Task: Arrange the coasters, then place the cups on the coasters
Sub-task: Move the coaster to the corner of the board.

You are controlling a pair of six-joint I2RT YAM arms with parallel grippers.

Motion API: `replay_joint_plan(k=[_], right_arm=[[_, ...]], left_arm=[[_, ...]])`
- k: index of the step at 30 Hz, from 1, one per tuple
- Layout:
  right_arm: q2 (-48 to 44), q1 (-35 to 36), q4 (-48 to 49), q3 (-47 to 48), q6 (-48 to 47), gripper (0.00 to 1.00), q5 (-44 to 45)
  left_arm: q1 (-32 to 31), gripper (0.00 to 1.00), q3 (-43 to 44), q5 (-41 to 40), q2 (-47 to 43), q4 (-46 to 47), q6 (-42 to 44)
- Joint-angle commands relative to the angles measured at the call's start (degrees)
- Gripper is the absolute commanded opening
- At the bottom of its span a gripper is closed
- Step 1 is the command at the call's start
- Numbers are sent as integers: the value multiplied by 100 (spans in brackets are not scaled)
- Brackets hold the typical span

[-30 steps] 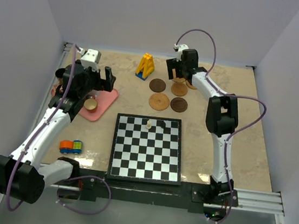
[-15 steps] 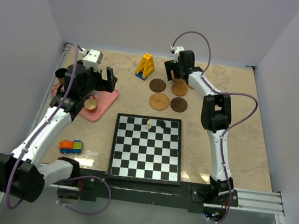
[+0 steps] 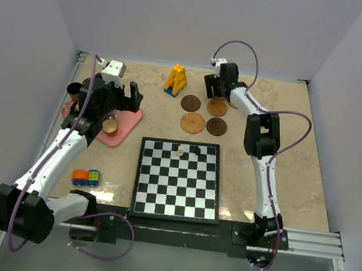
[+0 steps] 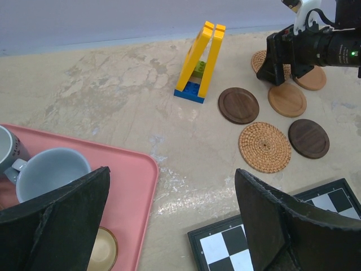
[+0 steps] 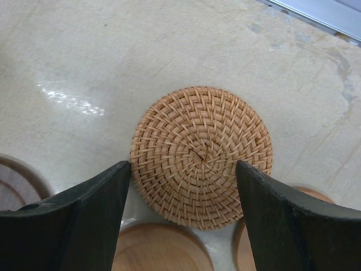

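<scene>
The pale stone-patterned worktop [image 3: 284, 155] carries a black-and-white chessboard [image 3: 176, 181] at its near middle. A pink tray [image 4: 135, 186] lies on the left.

The left tool [image 4: 172, 171] hangs over the tray's right edge, its jaws wide apart and holding nothing. The right tool [image 5: 183, 164] is at the far side, directly over a woven coaster [image 5: 201, 155]. Its jaws are apart, one on each side of that disc. Whether the fingertips [image 5: 121, 172] touch it cannot be told.

A yellow block frame [image 4: 202, 59] on a blue base stands upright left of the coasters. A small orange, blue and green toy [image 3: 86, 177] lies left of the board.

The cups sit on the tray: a pale blue-white one [image 4: 51, 169], a grey one [image 4: 8, 149] touching it, and a tan one [image 4: 101, 251].

The other coasters lie flat in a close group just beyond the board: two dark brown [image 4: 238, 105] [image 4: 308, 138], two light wood [image 4: 287, 100] [image 4: 313, 79] and a second woven one [image 4: 265, 147].

A pale chess piece [image 3: 180, 151] and a dark one [image 3: 197, 149] stand on the board's far rows.
</scene>
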Motion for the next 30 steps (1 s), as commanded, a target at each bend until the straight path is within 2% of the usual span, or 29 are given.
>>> replay_joint_plan(k=[1,14,30], right_arm=[[190,-211,-225,246,147,78,288],[410,-695,-357,484,560,77,253],[-293,-1046,3,-913,1026,77,604]], left_arm=[[-38,96,14,55,26,249,34],[-38,96,14,-33,61,240,25],[-47,96,-12,-7,-79,275,-19]])
